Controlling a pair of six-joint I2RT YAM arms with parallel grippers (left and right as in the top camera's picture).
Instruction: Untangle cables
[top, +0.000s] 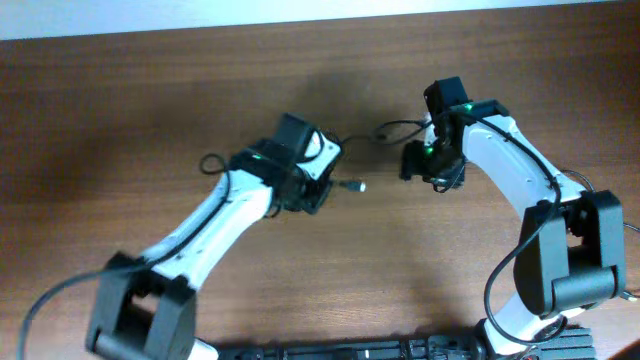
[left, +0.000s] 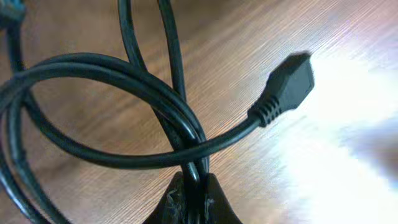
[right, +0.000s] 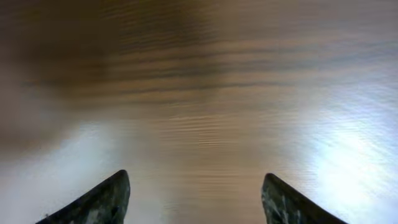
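In the left wrist view my left gripper (left: 194, 193) is shut on thin black cables (left: 124, 74), which loop and cross just above the jaws. One strand ends in a black plug (left: 289, 86) lying over the wood. In the overhead view the left gripper (top: 314, 190) is at mid-table. A silvery plug tip (top: 353, 185) sticks out to its right, and a cable loop (top: 212, 161) shows to its left. Another thin cable strand (top: 392, 128) runs toward the right arm. My right gripper (top: 414, 162) (right: 196, 199) is open and empty, with only bare wood between its fingers.
The brown wooden table (top: 120, 100) fills the view, with its far edge along the top. The arm bases stand at the front left (top: 140, 315) and front right (top: 575, 260). Thicker black arm wires run along both arms.
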